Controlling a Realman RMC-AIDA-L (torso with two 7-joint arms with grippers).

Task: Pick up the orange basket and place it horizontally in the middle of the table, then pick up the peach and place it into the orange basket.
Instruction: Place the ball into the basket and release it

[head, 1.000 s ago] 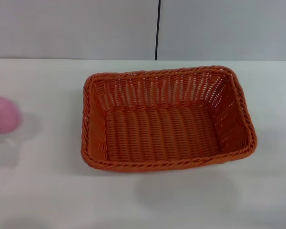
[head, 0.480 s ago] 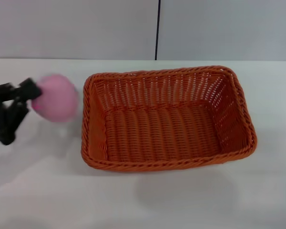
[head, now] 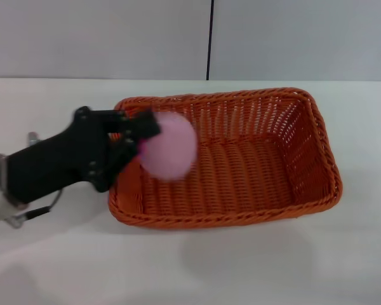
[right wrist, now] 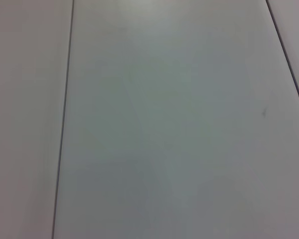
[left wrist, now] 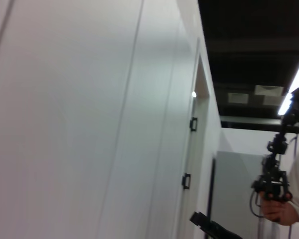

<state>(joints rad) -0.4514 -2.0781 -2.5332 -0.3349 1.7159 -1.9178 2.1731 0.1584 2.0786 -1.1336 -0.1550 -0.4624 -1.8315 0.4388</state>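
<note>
- The left gripper [head: 146, 140], black and blocky, reaches in from the left side of the table and grips the small round pink toy peach [head: 168, 145] between its fingers [head: 144, 124]
- The peach is held up over the left end of the large rectangular woven orange basket [head: 241, 181], above the basket's floor and just inside its left wall; its outline is smeared, so I cannot tell whether it touches the weave below
- The gripper's body crosses above the basket's braided left rim, with the dark arm trailing back toward the near-left edge of the scene
- The basket sits flat on the broad plain white tabletop [head: 254, 260], its long side running left to right, roughly in the middle of the table and open side up
- Inside the basket nothing else shows but the ribbed orange floor and flared sides
- Behind the table stands a pale wall with one dark vertical seam [head: 209, 38]
- The left wrist view looks off across the room at white panels and a dark ceiling with a strip light [left wrist: 294, 82]
- The right gripper shows in no view; the right wrist view shows only pale panels, so I cannot say how its fingers stand
</note>
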